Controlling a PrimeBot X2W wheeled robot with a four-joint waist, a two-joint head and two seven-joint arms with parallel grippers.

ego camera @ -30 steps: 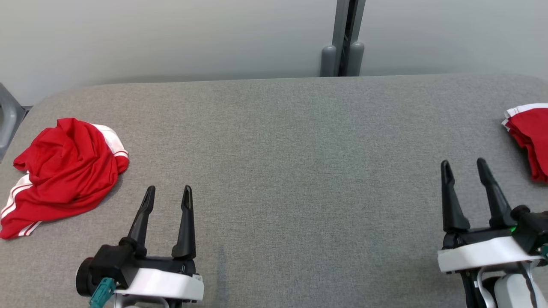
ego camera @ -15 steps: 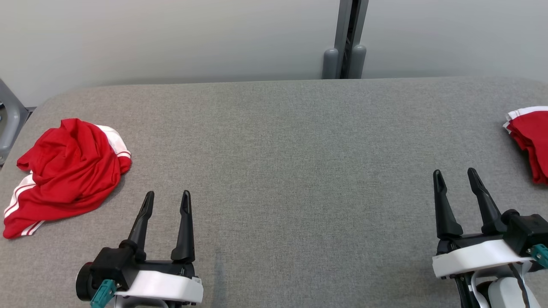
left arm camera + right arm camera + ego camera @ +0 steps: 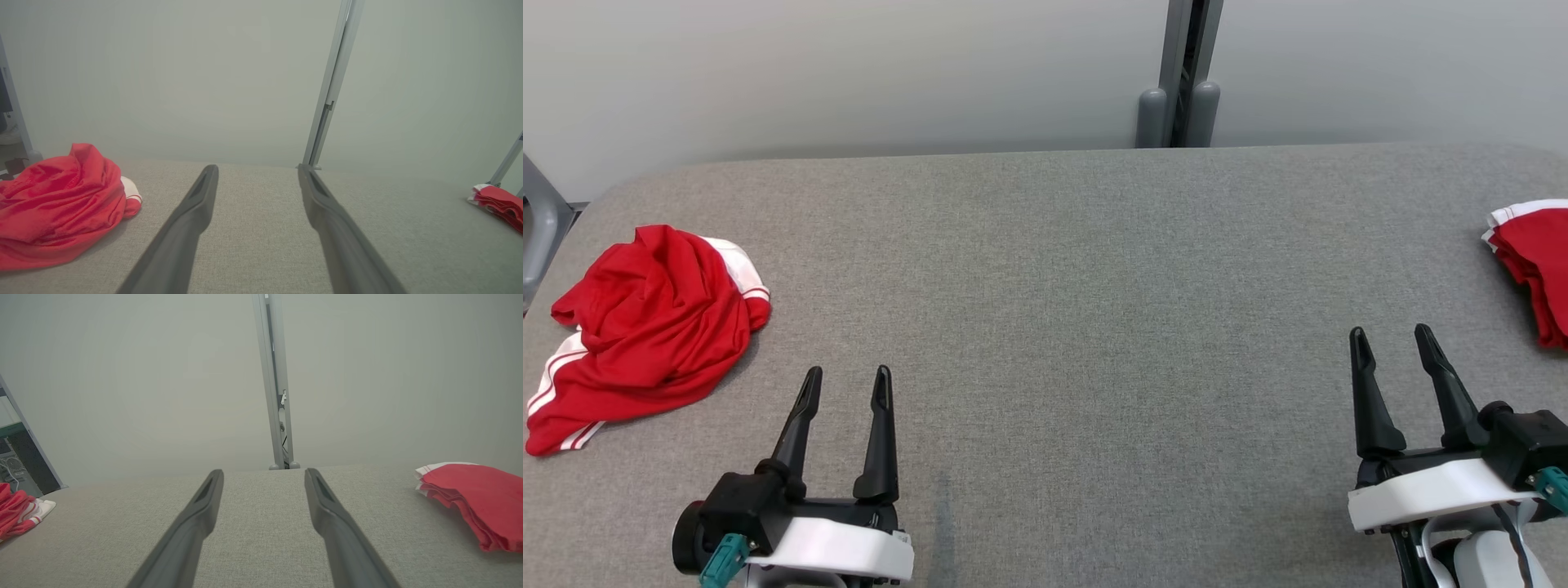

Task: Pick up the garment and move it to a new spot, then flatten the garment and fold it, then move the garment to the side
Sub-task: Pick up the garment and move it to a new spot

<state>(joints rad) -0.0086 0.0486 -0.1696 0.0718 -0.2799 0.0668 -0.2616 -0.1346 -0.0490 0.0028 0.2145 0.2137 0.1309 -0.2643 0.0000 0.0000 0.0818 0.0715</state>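
A crumpled red garment (image 3: 645, 327) with white stripes lies in a heap at the left end of the grey padded table (image 3: 1045, 269). My left gripper (image 3: 847, 374) hovers open and empty just right of it, nearer the front edge. The left wrist view has the garment (image 3: 53, 208) left of the open gripper (image 3: 257, 168). My right gripper (image 3: 1388, 331) stands open and empty at the front right. In the right wrist view that gripper (image 3: 264, 471) points at the back wall, with the garment (image 3: 16, 514) far to the left.
A folded red and white cloth (image 3: 1535, 261) lies at the table's right edge, right of my right gripper, and it appears again in the wrist views (image 3: 470, 494) (image 3: 496, 202). A grey post (image 3: 1180, 73) rises behind the table's far edge. A grey frame part (image 3: 535, 220) stands at the left.
Both grippers have stayed nearly where they were. The head view wobbled slightly. The garments lie as before.
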